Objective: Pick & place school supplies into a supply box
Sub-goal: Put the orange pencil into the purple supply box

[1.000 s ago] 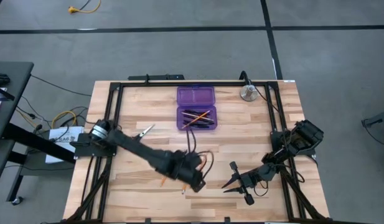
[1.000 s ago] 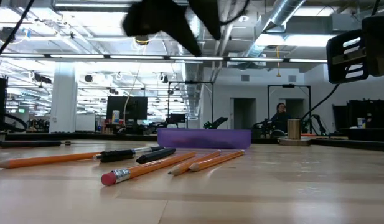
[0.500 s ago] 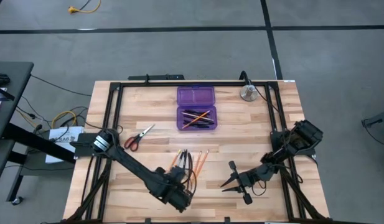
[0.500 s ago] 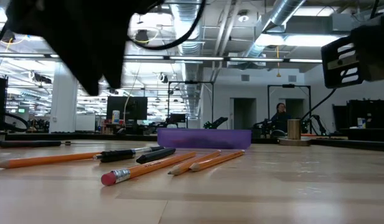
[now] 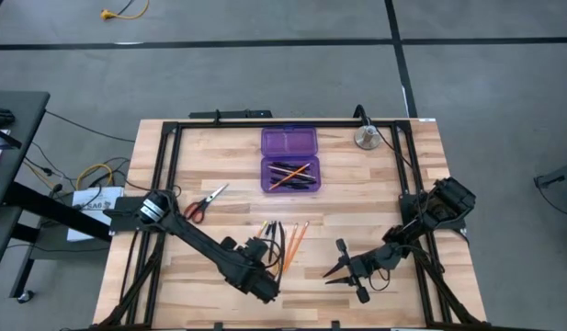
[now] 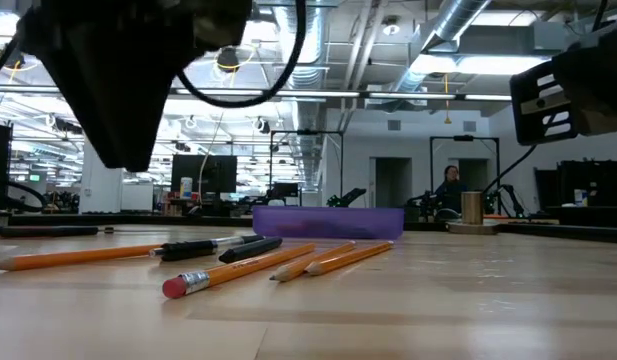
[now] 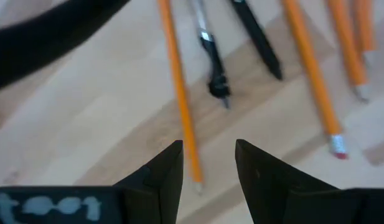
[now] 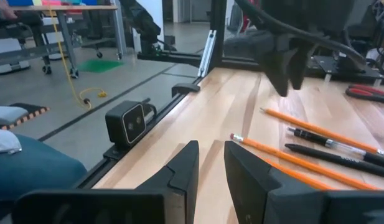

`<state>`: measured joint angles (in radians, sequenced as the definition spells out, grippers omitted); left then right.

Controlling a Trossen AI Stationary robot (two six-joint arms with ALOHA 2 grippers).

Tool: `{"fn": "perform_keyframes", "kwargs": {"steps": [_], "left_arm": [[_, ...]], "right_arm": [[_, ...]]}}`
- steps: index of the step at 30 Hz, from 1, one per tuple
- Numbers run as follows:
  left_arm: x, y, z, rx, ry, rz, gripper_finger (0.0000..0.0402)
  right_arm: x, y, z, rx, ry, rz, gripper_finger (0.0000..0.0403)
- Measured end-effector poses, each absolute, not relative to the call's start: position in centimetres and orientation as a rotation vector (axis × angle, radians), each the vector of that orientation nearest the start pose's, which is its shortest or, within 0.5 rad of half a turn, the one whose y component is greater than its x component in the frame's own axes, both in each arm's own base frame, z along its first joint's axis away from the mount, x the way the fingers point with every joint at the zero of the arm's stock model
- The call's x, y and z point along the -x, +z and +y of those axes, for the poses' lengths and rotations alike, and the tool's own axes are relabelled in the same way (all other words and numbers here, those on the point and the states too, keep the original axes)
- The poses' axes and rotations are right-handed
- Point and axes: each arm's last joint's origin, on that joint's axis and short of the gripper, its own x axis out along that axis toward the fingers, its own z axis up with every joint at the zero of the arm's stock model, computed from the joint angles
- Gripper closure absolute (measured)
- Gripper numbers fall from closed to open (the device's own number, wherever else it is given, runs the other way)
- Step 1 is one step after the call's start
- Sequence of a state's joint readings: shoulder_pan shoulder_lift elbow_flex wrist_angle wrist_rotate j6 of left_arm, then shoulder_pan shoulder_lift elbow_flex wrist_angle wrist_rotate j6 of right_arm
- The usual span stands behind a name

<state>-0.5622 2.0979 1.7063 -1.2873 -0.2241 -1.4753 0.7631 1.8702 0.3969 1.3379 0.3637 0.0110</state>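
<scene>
The left pincer (image 5: 262, 246) has moved down and a little to the left within the last second, and it now hangs low over the loose group of thin orange pencils (image 5: 293, 241) and thin black pens (image 5: 276, 237) lying near the front middle. Its two dark fingers (image 7: 162, 175) stand apart with nothing between them, and in the left wrist view one orange pencil (image 7: 177, 93) runs almost straight into the gap — so the arm seems lined up for the next pick, though no contact shows yet. The translucent purple plastic supply box (image 5: 289, 160) lies open toward the far side of the worktop, well apart from this group, and its nearer half already holds several pens and pencils. The small red-handled scissors (image 5: 202, 202) rest on the left part, untouched. The right pincer (image 5: 331, 274) waits near the front right, its fingers only narrowly apart and empty, in the same place as a second ago. Judging from this, part of the task is done and the loose group and the scissors remain.
</scene>
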Motion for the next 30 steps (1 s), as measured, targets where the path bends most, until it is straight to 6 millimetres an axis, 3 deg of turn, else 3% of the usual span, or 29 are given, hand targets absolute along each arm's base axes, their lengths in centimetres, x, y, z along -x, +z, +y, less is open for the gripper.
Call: {"fn": "perform_keyframes", "kwargs": {"steps": [11, 30], "left_arm": [[-32.0, 15.2, -18.7, 0.500, 0.880, 1.467, 0.0265], [-32.0, 15.5, -18.7, 0.526, 0.884, 1.439, 0.0265]], "right_arm": [[-20.6, 10.5, 18.3, 0.062, 0.398, 0.117, 0.0330], [-20.6, 10.5, 18.3, 0.063, 0.399, 0.116, 0.0330]]}}
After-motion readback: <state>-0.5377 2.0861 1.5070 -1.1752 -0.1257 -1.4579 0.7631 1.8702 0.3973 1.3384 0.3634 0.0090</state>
